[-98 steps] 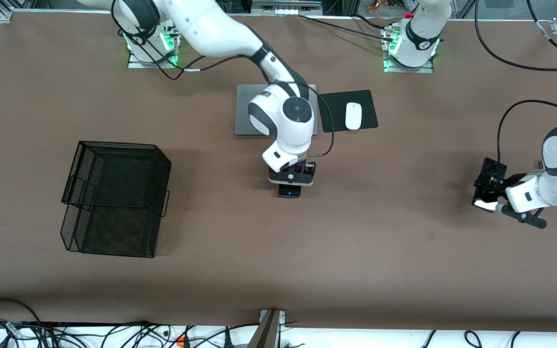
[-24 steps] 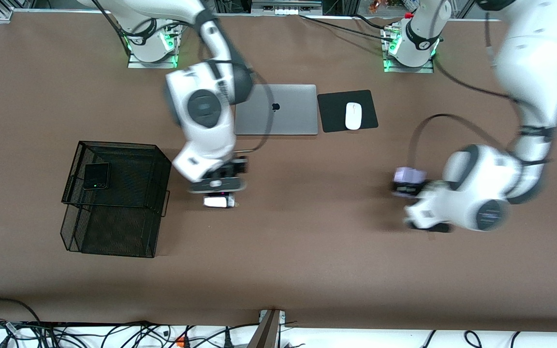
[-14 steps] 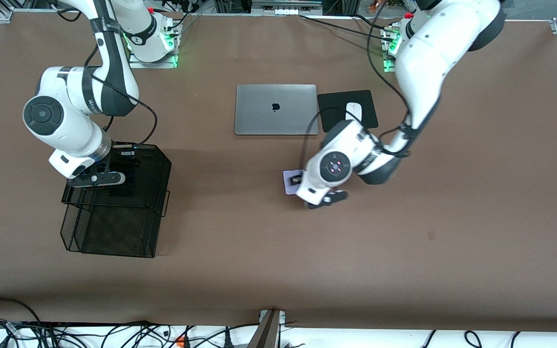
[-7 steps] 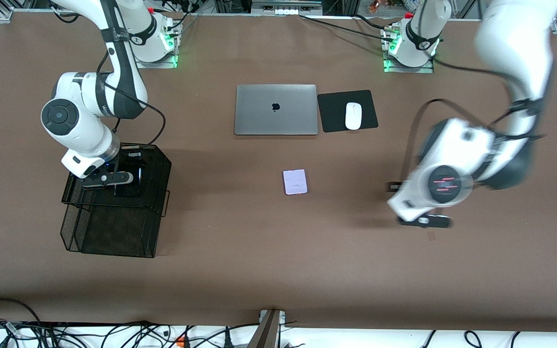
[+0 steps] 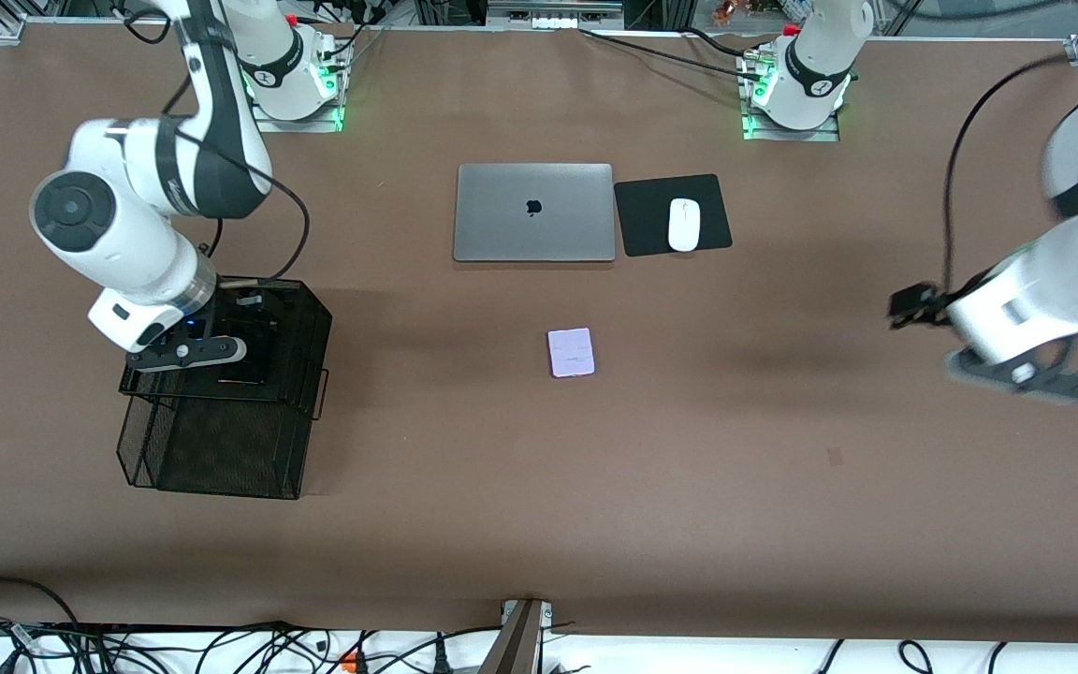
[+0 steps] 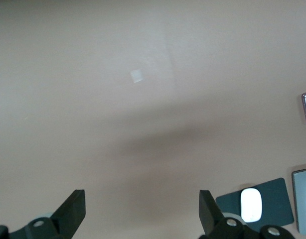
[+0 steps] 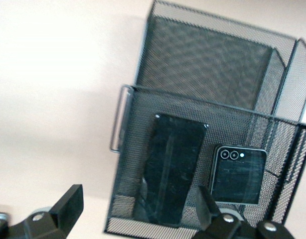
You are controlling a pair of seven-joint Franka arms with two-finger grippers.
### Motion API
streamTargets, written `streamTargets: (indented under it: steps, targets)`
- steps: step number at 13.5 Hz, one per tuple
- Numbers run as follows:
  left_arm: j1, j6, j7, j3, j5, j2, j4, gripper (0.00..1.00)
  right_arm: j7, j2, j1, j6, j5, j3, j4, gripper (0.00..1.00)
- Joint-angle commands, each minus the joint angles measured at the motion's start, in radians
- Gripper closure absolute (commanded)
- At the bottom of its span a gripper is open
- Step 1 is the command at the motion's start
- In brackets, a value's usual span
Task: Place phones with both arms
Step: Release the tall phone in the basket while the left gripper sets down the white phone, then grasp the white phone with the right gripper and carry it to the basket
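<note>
The right gripper (image 5: 221,339) is now standing with its fingers spread wide and empty over the upper tray of the black mesh organizer (image 5: 296,393), where half a second ago it was still lowered over that tray; the long black phone (image 7: 169,168) is lying flat in the tray beside the small square black phone (image 7: 238,174), so two of the three phones are reading as placed. The lavender phone (image 5: 571,352) is resting alone on the brown table (image 5: 539,505), toward six o'clock from the silver laptop (image 5: 533,212), exactly where it lay half a second ago, set down and free of either arm. The left gripper (image 6: 142,214) is hanging over bare table at the left arm's end, well apart from that phone at about three o'clock from it, having swung away from the middle; its fingers are spread wide with nothing between them. The right arm is bending down from its base at about eleven o'clock, wrist pointing straight down over the tray. The left arm is drawing off toward the table's edge, blurred with motion. Judging from this, the lavender phone is waiting as a hand-over for the right arm to collect and bring to the organizer. The white mouse (image 5: 683,225) on its black pad (image 5: 642,234) is lying untouched.
</note>
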Motion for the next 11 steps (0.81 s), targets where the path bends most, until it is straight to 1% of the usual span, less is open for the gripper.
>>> streamTargets:
  steps: [1, 2, 3, 4, 5, 6, 7, 8, 9, 10, 11]
  targets:
    - [-0.065, 0.001, 0.020, 0.123, -0.055, -0.122, -0.087, 0.00, 0.157, 0.033, 0.033, -0.072, 0.018, 0.053, 0.123, 0.00]
    - [-0.099, 0.010, 0.017, 0.167, -0.055, -0.133, -0.094, 0.00, 0.247, 0.058, 0.045, -0.070, 0.021, 0.090, 0.152, 0.00]
    - [-0.204, 0.030, -0.010, 0.271, -0.051, -0.162, -0.116, 0.00, 0.334, 0.090, 0.050, -0.070, 0.021, 0.134, 0.186, 0.00]
    - [-0.292, 0.070, -0.038, 0.390, -0.053, -0.194, -0.149, 0.00, 0.420, 0.125, 0.050, -0.067, 0.023, 0.186, 0.231, 0.00]
    - [-0.309, 0.073, -0.037, 0.425, -0.058, -0.233, -0.207, 0.00, 0.508, 0.162, 0.048, -0.058, 0.020, 0.248, 0.263, 0.00]
    - [-0.303, 0.084, -0.029, 0.425, -0.060, -0.291, -0.288, 0.00, 0.601, 0.208, 0.050, -0.047, 0.018, 0.301, 0.307, 0.00]
    - [-0.305, 0.099, -0.031, 0.425, -0.069, -0.340, -0.344, 0.00, 0.658, 0.264, 0.050, -0.021, 0.020, 0.340, 0.365, 0.00]
    - [-0.305, 0.101, -0.034, 0.424, -0.069, -0.359, -0.348, 0.00, 0.711, 0.310, 0.051, -0.004, 0.020, 0.380, 0.413, 0.00]
    - [-0.305, 0.099, -0.034, 0.422, -0.072, -0.356, -0.341, 0.00, 0.749, 0.356, 0.056, 0.014, 0.017, 0.423, 0.452, 0.00]
    - [-0.305, 0.096, -0.037, 0.422, -0.072, -0.350, -0.320, 0.00, 0.756, 0.401, 0.063, 0.051, 0.013, 0.447, 0.484, 0.00]
    - [-0.303, 0.067, -0.031, 0.422, -0.075, -0.336, -0.306, 0.00, 0.750, 0.438, 0.085, 0.100, 0.012, 0.458, 0.493, 0.00]
